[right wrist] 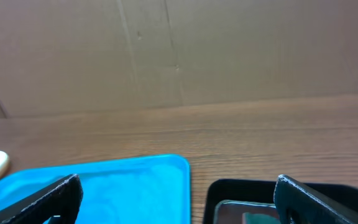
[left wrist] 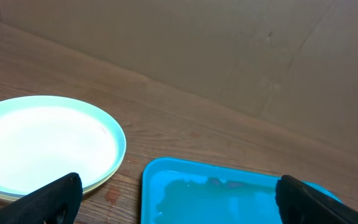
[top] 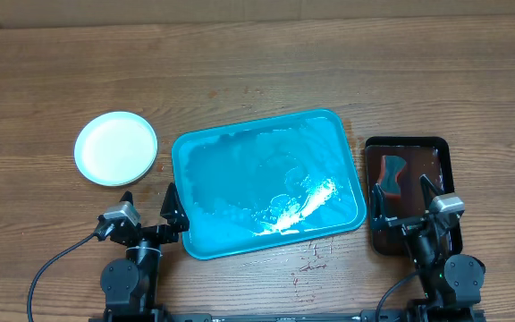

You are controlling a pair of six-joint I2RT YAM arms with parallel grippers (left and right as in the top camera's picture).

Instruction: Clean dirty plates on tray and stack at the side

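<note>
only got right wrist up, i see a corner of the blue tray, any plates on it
Observer: None. The tray holds only wet streaks.
Operator: so where are the plates
Observer: The plates sit stacked on the table to the left of the tray, apart from it.
Operator: and the left claw
Observer: The left claw is open and empty, by the tray's near left corner.
</note>
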